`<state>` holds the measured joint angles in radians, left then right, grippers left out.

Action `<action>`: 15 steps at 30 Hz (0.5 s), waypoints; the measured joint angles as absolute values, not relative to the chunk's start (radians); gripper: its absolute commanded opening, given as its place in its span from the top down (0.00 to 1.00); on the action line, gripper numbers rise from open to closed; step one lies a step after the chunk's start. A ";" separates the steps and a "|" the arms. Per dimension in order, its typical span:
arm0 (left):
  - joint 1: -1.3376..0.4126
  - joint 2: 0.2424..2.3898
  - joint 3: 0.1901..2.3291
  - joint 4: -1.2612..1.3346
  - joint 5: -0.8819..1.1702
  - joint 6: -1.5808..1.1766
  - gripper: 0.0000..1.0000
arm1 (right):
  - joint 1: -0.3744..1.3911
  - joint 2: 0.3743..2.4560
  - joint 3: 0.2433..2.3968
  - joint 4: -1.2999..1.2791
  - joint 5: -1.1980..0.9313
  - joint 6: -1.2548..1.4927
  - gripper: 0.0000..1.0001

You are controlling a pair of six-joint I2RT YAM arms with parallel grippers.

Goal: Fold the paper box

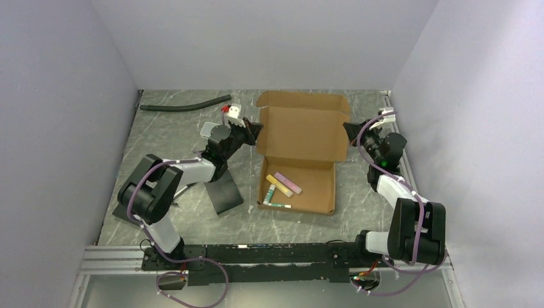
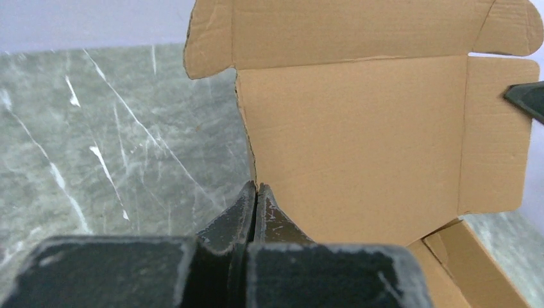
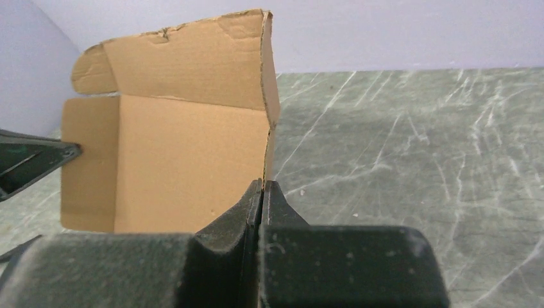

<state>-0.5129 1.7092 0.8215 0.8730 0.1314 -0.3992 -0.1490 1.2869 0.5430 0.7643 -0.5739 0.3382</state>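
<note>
The brown paper box point(image 1: 301, 186) lies open in the middle of the table with its lid point(image 1: 301, 131) raised upright behind the tray. Several markers and a pink slab point(image 1: 282, 186) lie in the tray. My left gripper point(image 1: 258, 130) is shut on the lid's left side flap; in the left wrist view its tips point(image 2: 256, 187) pinch the cardboard edge point(image 2: 247, 128). My right gripper point(image 1: 348, 130) is shut on the lid's right side flap; in the right wrist view its tips point(image 3: 263, 185) pinch the flap edge point(image 3: 269, 109). Each wrist view shows the other gripper's tip across the lid.
A black flat slab point(image 1: 224, 196) lies left of the box near the left arm. A black hose point(image 1: 186, 104) lies at the back left. A clear lid point(image 1: 208, 130) sits behind the left gripper. Grey walls enclose the table.
</note>
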 measured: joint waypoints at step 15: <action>-0.598 1.706 0.666 1.169 -0.033 -0.276 1.00 | -0.063 1.182 0.441 0.890 -0.458 0.230 1.00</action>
